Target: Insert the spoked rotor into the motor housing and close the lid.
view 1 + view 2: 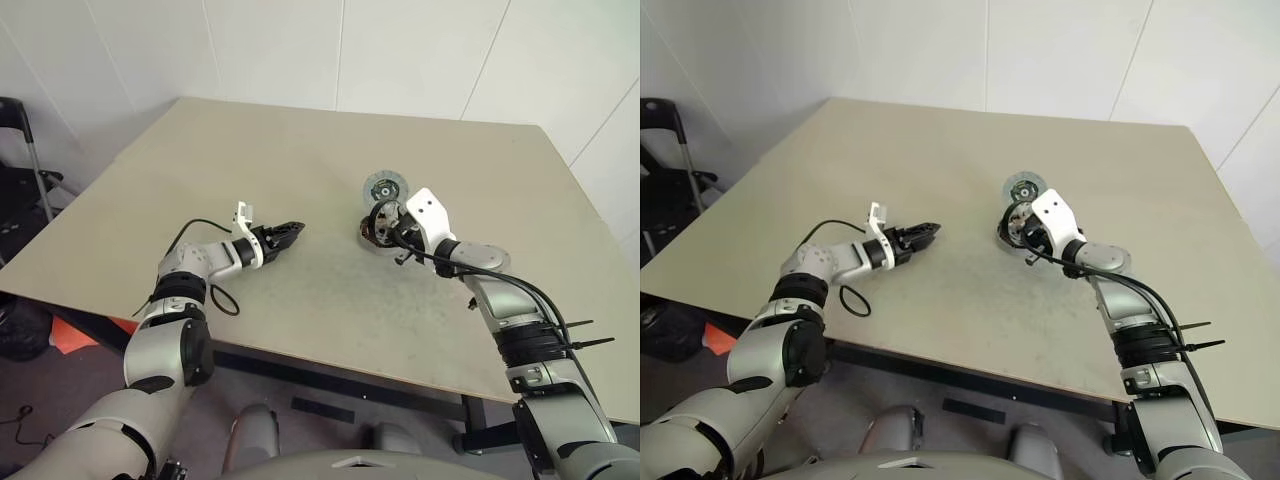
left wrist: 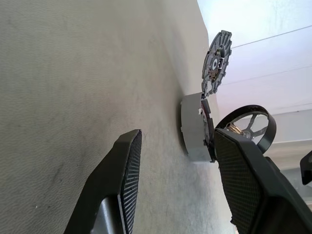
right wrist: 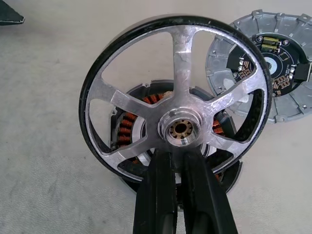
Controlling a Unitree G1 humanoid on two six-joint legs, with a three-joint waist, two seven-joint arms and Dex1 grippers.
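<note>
R gripper [image 3: 178, 161] has its two black fingers pinched tight on the spoked rotor [image 3: 176, 92] near the hub, holding it up on edge right over the motor housing [image 1: 374, 234], w/ the copper windings showing thru the spokes in the right wrist view. Lid [image 1: 383, 187] sits tilted up off the table [image 1: 300, 150] just behind the housing, inner side up, close to it but can't tell if they touch. L gripper [image 1: 291, 232] sits low over the table well off to the left, fingers spread w/ nothing between them, pointing toward the housing.
</note>
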